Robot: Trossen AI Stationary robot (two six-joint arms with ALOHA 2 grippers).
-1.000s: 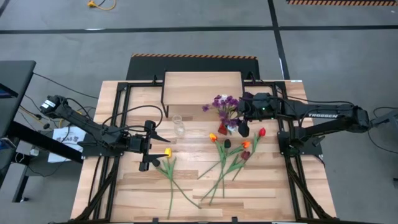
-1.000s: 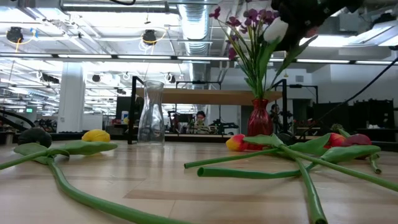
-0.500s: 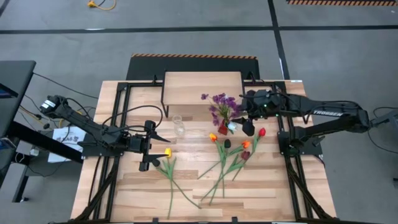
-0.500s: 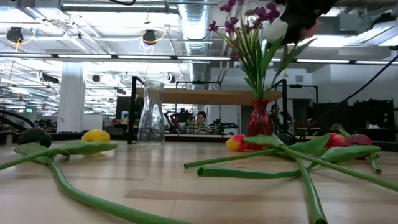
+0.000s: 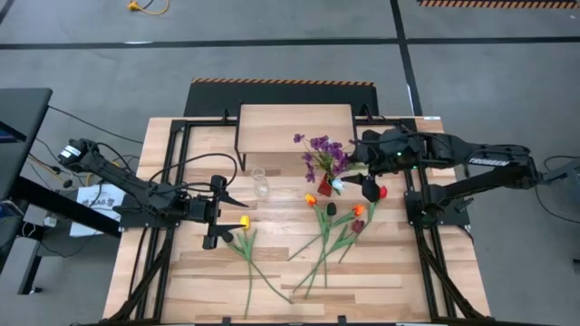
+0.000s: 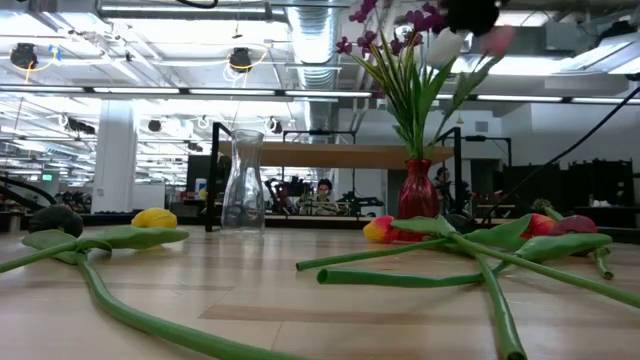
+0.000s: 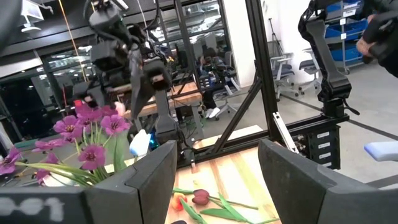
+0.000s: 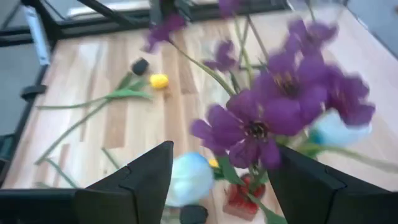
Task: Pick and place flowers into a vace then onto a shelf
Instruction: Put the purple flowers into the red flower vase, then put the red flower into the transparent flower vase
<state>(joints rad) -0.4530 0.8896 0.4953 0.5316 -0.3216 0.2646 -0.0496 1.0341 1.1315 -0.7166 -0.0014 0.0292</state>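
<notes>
A small red vase point(image 5: 323, 188) point(image 6: 418, 189) stands on the table just in front of the shelf point(image 5: 294, 127). It holds a purple blossom sprig point(image 5: 321, 152) point(image 8: 273, 109) and a white tulip point(image 5: 337, 184) point(image 6: 444, 47). My right gripper point(image 5: 368, 187) point(image 8: 227, 186) is open, up beside the blossoms on their right, with the flowers ahead of its fingers. My left gripper point(image 5: 217, 217) point(image 7: 214, 180) waits open near a yellow tulip point(image 5: 243, 221) point(image 6: 154, 218) lying on the table. A clear glass vase point(image 5: 261, 184) point(image 6: 243, 195) stands empty.
Several loose tulips point(image 5: 337, 226) lie crossed on the table near the red vase, their stems point(image 6: 470, 265) running toward the near edge. Black frame rails point(image 5: 172, 181) run along both sides of the table. Bare wood lies between the two vases.
My right gripper has drawn back from over the bouquet toward the table's right edge and risen a little. The purple blossoms have swung toward the left and now stand clear of the gripper, while the red vase has stayed in place.
</notes>
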